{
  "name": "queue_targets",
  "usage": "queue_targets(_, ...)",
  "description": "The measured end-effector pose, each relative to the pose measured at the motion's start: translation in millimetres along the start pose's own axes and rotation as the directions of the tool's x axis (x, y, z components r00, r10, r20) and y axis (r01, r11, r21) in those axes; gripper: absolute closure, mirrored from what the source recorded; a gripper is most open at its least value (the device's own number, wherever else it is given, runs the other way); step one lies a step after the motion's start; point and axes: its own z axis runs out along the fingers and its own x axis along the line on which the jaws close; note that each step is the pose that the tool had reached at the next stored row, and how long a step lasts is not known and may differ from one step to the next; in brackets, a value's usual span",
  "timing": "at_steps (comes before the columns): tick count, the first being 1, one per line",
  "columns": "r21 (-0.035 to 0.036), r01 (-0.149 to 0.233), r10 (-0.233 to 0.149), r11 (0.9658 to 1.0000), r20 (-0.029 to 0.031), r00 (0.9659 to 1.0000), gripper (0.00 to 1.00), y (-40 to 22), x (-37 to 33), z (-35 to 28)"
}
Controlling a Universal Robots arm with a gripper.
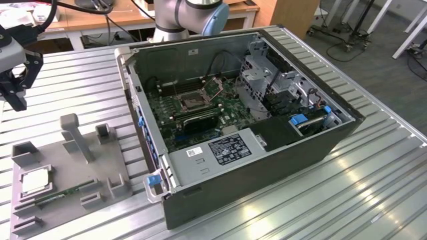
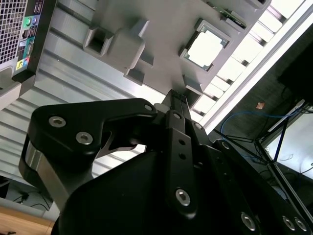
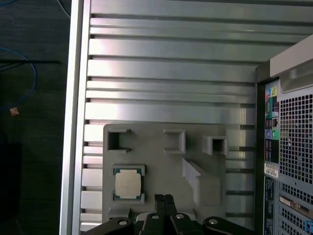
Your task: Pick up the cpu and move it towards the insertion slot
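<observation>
Overhead, empty gripper (image 3: 164,199), fingers (image 3: 159,201) together, clear of the cpu (image 3: 128,184) near the table (image 3: 171,49) edge.

The cpu (image 1: 35,181) sits in the fixture plate (image 1: 61,171) (exterior view's left of the computer case (image 1: 280,165)).

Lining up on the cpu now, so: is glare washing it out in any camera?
Second wrist view: the cpu face is blown out white, only its rim reads. First wrist view: evenly lit, face and rim distinct. Exterior view: bright reflections streak the table slats, away from the cpu.
</observation>
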Motion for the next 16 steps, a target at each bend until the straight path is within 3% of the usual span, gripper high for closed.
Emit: queue_targets(16,0.0,0.0,0.0,1.0,0.0,1.0,0.89,-7.3,0.9,-0.2)
